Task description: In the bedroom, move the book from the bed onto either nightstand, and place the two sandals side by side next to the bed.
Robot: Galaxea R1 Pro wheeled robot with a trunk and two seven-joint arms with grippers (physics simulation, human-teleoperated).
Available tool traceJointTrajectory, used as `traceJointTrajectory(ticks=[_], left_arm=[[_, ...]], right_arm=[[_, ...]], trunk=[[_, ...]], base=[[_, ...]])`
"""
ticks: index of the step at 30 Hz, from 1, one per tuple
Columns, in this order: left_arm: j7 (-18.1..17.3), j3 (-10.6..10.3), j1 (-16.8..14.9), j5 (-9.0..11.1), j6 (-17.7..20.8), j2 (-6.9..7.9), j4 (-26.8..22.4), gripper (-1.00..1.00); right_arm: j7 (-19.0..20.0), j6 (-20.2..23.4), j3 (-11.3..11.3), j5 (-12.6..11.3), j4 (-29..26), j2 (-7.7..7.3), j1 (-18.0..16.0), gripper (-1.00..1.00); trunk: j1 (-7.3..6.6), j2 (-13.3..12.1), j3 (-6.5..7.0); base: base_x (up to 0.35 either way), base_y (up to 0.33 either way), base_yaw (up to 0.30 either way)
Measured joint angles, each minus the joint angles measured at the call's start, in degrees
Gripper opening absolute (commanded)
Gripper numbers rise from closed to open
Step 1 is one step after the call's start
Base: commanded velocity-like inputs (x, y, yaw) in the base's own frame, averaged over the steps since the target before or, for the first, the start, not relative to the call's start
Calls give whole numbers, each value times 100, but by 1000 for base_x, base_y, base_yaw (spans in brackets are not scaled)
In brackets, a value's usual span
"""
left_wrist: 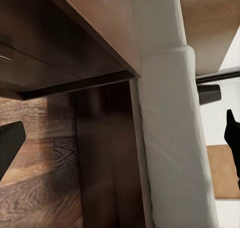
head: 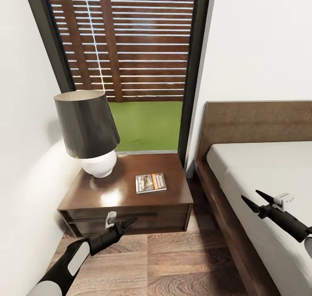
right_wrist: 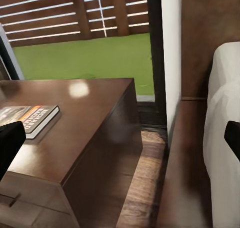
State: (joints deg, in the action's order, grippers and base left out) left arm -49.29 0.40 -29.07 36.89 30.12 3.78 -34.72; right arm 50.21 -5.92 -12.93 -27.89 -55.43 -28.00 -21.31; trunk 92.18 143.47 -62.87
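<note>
Left claw (head: 128, 223) hangs low before the nightstand's (head: 125, 191) front edge, black tapered fingers spread, empty, forearm angled up from the plank floor (head: 173, 261). Right claw (head: 256, 199) reaches over the bed's (head: 260, 174) near edge, its pointed fingers parted too, nothing between them. The thin paperback book (head: 151, 183) lies flat on the glossy dark-wood nightstand top, toward the front right corner. A dark-shaded lamp (head: 89, 129) with a round white base sits at the back left corner

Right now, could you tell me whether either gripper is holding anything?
Nothing: left gripper and right gripper are open and empty; the book lies on the nightstand.
</note>
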Motion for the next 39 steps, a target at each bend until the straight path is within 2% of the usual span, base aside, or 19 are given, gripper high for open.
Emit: traceJointTrajectory(ticks=[26,39], left_arm=[[7,-7,0,-1,0,-4,0,100],[5,-8,0,-8,1,-4,-8,100]], right_arm=[[-18,-6,0,-6,-1,-3,-1,100],[-10,-4,0,-7,-1,-3,1,100]], trunk=[[0,0,0],[-34,-17,288]], base=[[0,0,0],[0,0,0]])
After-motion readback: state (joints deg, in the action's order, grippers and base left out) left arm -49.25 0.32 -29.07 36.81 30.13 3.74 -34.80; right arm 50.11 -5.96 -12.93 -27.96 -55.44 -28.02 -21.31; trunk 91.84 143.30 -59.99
